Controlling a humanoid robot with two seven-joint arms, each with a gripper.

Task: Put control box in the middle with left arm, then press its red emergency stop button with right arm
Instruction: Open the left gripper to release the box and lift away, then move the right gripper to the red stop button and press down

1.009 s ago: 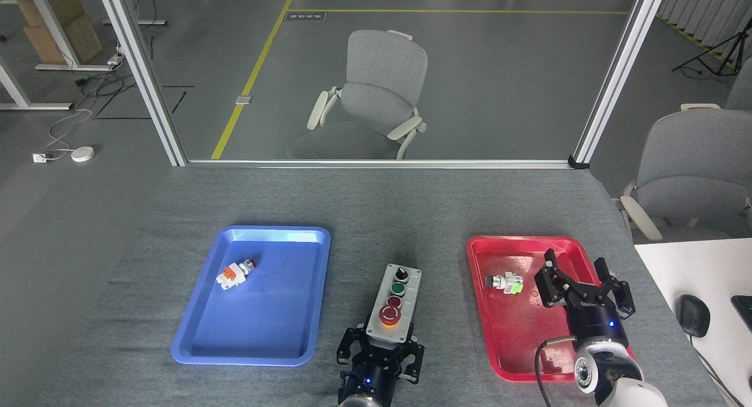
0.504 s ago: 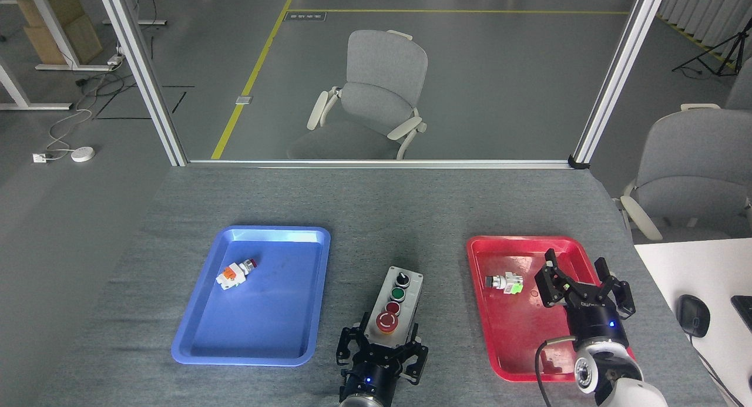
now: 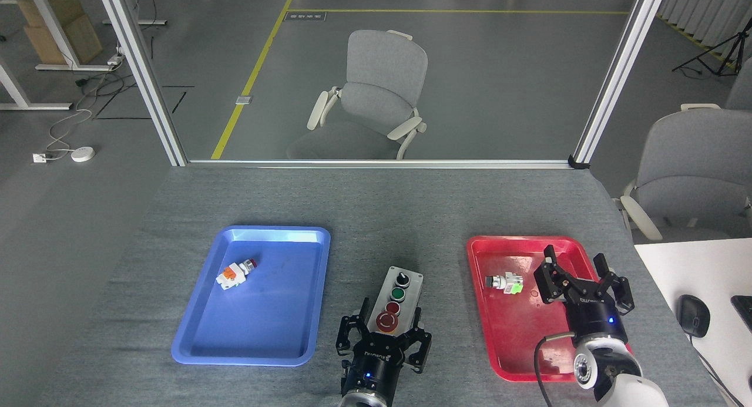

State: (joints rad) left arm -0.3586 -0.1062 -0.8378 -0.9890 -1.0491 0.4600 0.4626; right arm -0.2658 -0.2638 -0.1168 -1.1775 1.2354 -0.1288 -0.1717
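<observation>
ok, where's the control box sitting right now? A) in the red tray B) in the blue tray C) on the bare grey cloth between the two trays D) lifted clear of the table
C: the control box lies on the grey cloth, between the blue tray and the red tray, with the left gripper open around its near end.

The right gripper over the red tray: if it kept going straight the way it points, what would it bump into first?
Likely nothing soon: the right gripper points away across the red tray, whose far rim lies ahead. Depth is unclear, but it looks raised enough to pass over.
</observation>
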